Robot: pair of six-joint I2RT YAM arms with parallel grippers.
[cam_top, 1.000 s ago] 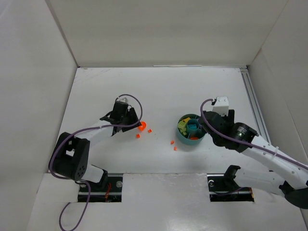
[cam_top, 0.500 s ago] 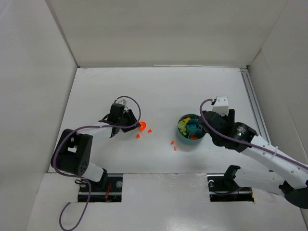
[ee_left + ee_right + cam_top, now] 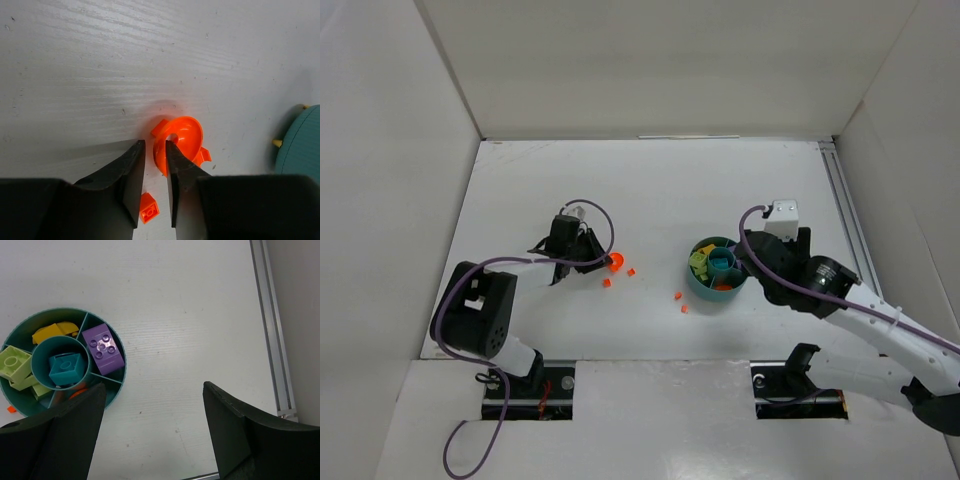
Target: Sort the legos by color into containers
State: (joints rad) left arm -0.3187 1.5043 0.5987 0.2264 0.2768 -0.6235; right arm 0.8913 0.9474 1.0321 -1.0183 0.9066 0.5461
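Orange legos were the ones outside the containers at this moment. In your top view, a round orange piece [image 3: 614,264] lay on the white table [image 3: 650,190] at 9 o'clock from the teal dish [image 3: 705,292], well apart from it. Four small orange bits [image 3: 631,271] were scattered between the two.

Your left gripper [image 3: 154,144] was down at the table. Its jaws were narrowly apart and astride the piece's rim, with a sliver of gap showing beside one finger. A small orange brick [image 3: 149,208] lay just beside the fingers at 6 o'clock.

Your right gripper [image 3: 155,390] hung at 3 o'clock of the dish with its jaws wide apart and nothing between them.

Right wrist view:
- **Centre cup:** a teal brick [image 3: 65,367].
- **Wedge at 2 o'clock:** a purple brick [image 3: 102,348].
- **Wedge at 12 o'clock:** a yellow piece [image 3: 52,331].
- **Wedge at 9 o'clock:** lime green bricks [image 3: 15,362].
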